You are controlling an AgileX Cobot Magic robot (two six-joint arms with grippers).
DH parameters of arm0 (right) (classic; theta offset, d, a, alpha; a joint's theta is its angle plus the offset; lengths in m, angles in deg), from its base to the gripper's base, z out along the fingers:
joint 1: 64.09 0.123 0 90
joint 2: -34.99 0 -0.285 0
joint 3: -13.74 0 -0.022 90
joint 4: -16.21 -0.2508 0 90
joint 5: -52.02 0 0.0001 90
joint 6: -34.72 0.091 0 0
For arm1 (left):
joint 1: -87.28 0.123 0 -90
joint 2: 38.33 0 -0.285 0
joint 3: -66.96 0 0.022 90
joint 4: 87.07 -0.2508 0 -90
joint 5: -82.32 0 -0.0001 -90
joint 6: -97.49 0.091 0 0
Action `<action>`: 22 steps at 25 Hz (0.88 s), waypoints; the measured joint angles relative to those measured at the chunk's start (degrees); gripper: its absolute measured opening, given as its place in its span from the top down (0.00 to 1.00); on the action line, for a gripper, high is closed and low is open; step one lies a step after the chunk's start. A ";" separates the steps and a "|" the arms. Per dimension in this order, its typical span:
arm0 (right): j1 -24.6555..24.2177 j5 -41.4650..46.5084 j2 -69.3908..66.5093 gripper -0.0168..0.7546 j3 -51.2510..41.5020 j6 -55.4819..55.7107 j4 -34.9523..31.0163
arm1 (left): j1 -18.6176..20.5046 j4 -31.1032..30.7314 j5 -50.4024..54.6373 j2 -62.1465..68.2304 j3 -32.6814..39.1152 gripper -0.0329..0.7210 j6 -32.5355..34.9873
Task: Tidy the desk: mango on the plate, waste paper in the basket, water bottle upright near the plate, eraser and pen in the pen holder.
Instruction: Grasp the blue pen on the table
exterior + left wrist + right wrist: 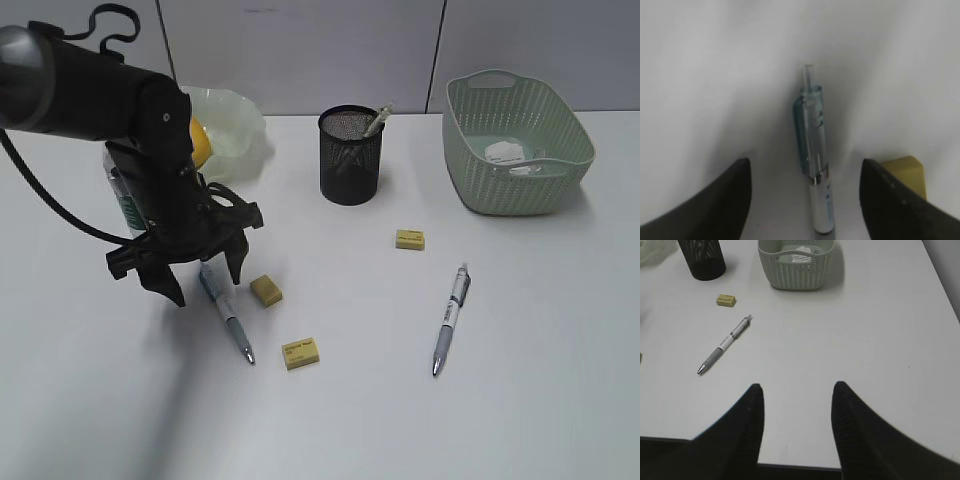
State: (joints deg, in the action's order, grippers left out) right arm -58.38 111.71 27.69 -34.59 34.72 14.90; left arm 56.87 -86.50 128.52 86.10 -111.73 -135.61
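Left gripper apart, straddling pen; two pens, three erasers on desk.

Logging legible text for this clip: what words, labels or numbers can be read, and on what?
None can be read.
Eraser: dark print, too small.
Water bottle label: blurred, mostly hidden by the arm.
Pen barrel: faint marks, blurred.
Paper in the basket: print too small.

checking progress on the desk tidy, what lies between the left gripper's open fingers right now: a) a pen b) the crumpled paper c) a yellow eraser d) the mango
a: in the left wrist view the pen lies on the desk between the spread fingers of the left gripper, untouched, while a yellow eraser sits off beside the right-hand finger.
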 joint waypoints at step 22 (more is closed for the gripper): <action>0.00 0.00 0.00 0.51 0.00 0.00 0.00 | 1.00 1.33 -2.83 3.11 -0.26 0.48 -0.07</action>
State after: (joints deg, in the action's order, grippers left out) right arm -58.38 111.71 27.69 -34.59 34.72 14.90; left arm 57.87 -85.17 125.68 89.21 -111.99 -135.68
